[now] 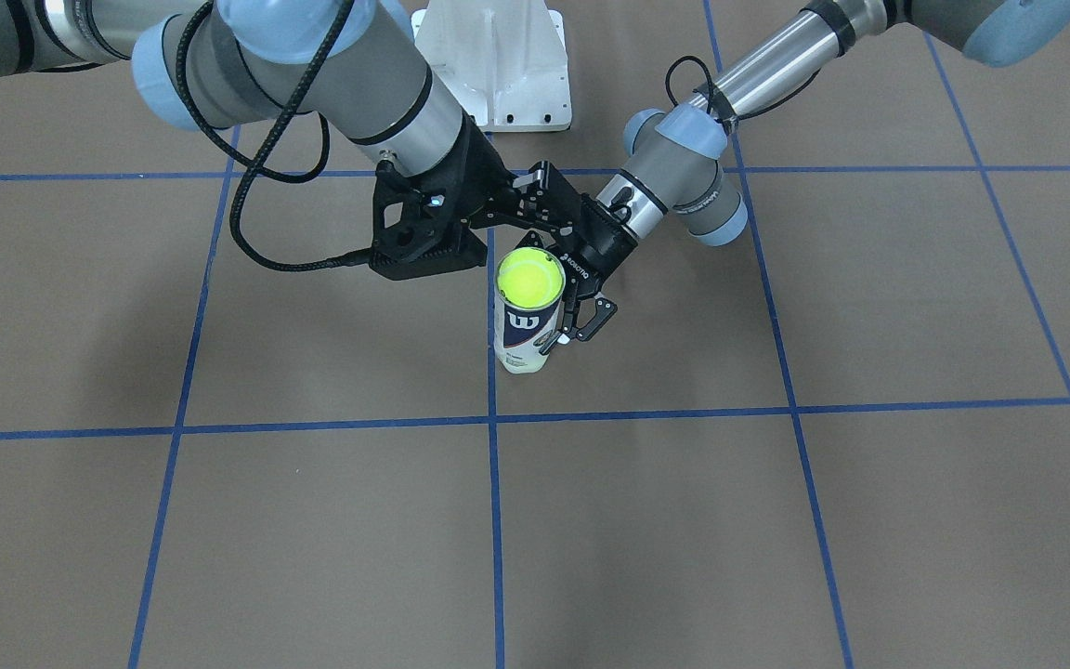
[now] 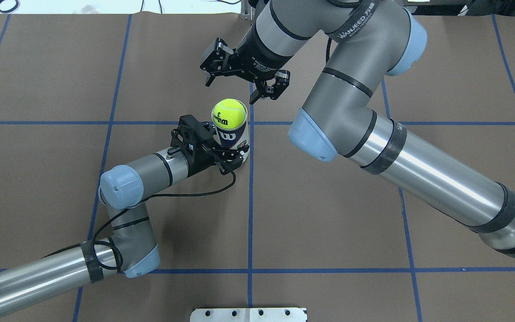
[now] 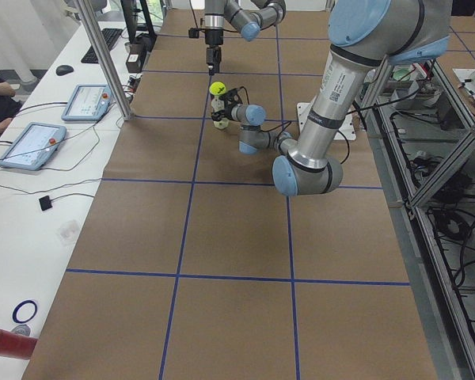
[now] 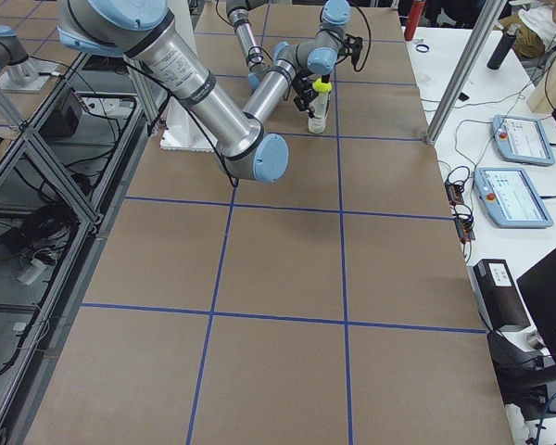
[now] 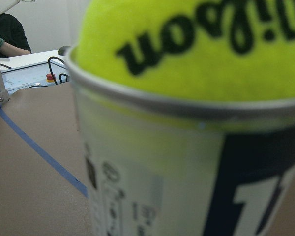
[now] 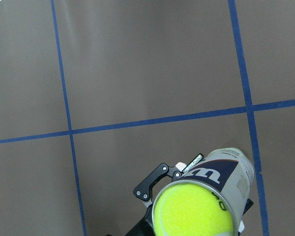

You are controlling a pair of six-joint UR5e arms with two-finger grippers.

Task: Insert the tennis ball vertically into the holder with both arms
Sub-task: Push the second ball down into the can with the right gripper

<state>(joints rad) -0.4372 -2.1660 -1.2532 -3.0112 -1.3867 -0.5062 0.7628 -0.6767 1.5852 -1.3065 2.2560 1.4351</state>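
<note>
The holder (image 1: 524,327) stands upright on the brown table (image 1: 776,520). It is gripped low on its labelled wall between the fingers of the left claw (image 2: 230,155), which reaches in level and is clenched on it. A yellow tennis ball (image 2: 229,112) sits in the holder's mouth, its upper part rising above the metal rim (image 5: 187,105); whether more balls lie beneath it cannot be told. The right claw (image 2: 237,87) hangs over the ball, released, its fingers spread wide and holding nothing, clear of both ball and tube. The overhead view shows that spread and the bare gap between the fingers, while the front-facing view plainly shows that claw's black body. Only the left side view shows the right claw pointing down with air between it and the ball. The left wrist view, close against the tube, shows the ball's black lettering and a yellow-green tint through the clear wall just under the rim. The right wrist view looks down on the ball's top and shows one black finger of the left claw just beside the tube.
</note>
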